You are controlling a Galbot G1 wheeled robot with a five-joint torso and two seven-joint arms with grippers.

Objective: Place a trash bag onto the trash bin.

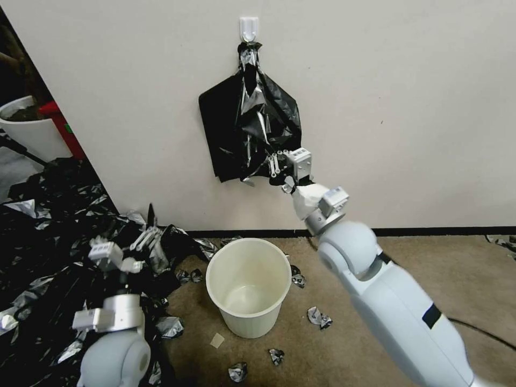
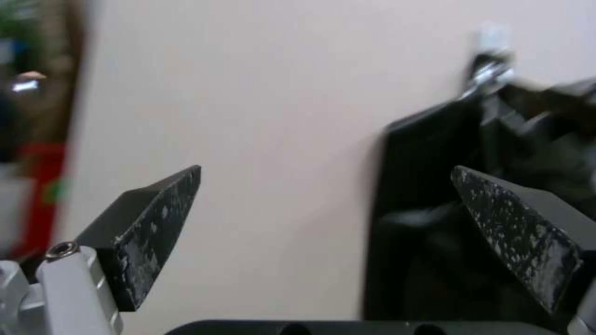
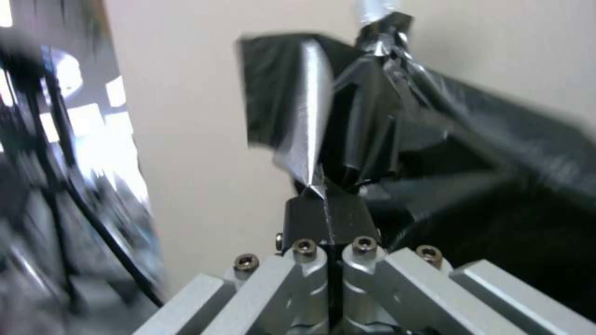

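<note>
The right claw (image 1: 273,165) is raised to the wall, its fingers pinched closed on a glossy fold of the bag (image 1: 263,126), which hangs against the sheaf (image 1: 220,129) knotted at the white hook (image 1: 249,28); in the right wrist view the fold (image 3: 310,139) runs straight into the shut fingertips. The left claw (image 1: 146,236) is raised too, pointing at the wall and the hanging bag, spread open and empty. The bin (image 1: 248,285) stands upright on the carpet (image 1: 430,269) between the arms, unlined, with torn scraps (image 1: 319,317) around it.
</note>
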